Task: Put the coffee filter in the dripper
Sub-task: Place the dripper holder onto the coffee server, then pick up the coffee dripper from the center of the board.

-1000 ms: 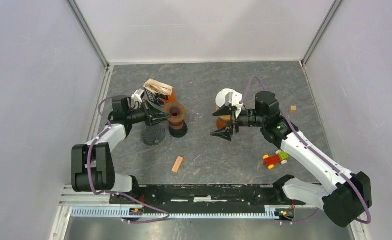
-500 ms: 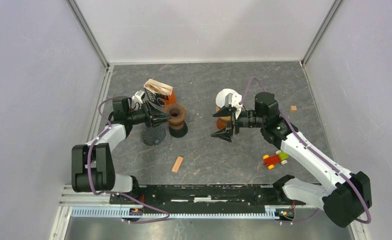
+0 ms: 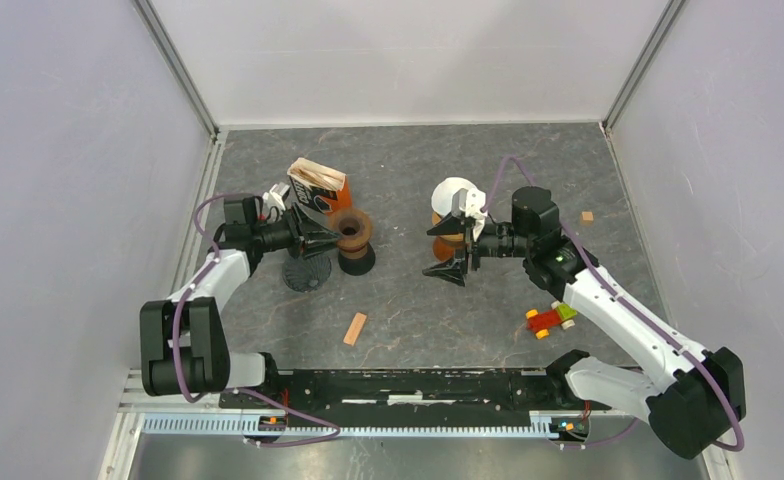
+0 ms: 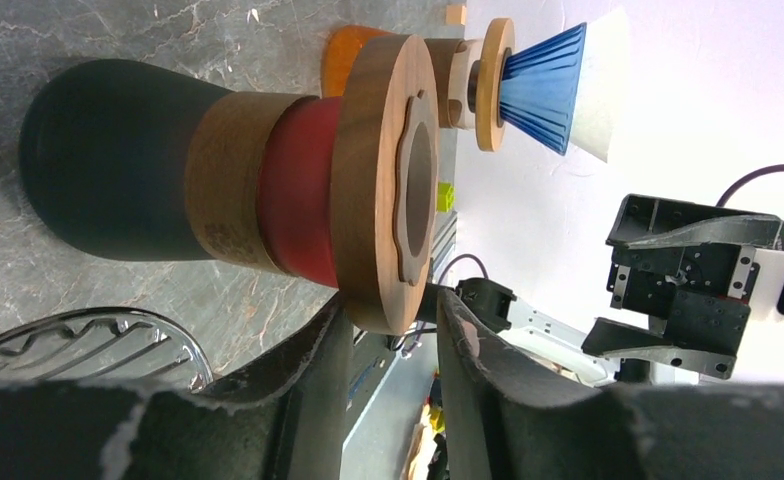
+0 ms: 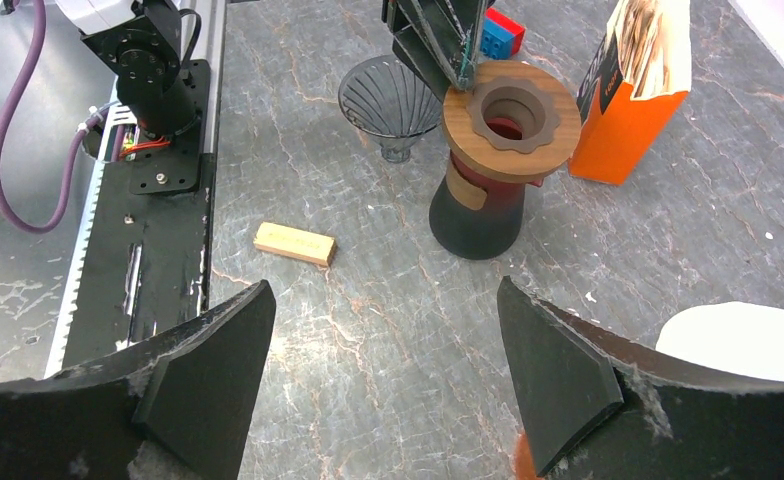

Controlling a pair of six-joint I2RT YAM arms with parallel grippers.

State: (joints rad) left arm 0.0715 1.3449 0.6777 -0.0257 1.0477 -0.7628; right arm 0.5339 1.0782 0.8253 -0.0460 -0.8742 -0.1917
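A brown wooden ring (image 3: 351, 229) tops a red-and-black stand (image 4: 118, 180) left of centre. My left gripper (image 3: 328, 240) is open, and its jaws straddle the ring's rim (image 4: 393, 310) with a gap on one side. A dark ribbed dripper cone (image 3: 306, 268) sits on the table beside the stand, also low in the left wrist view (image 4: 88, 345). A white coffee filter (image 3: 455, 192) sits in a blue dripper (image 4: 543, 85) on a second stand. My right gripper (image 3: 447, 250) hangs wide open beside it, with nothing in it (image 5: 383, 330).
An orange box of filters (image 3: 318, 185) stands behind the left stand. A wooden block (image 3: 355, 328) lies near the front. A toy car (image 3: 550, 319) and a small block (image 3: 587, 216) lie to the right. Walls enclose three sides.
My left gripper's jaws have parted at the wooden ring's rim. The right arm has barely moved.
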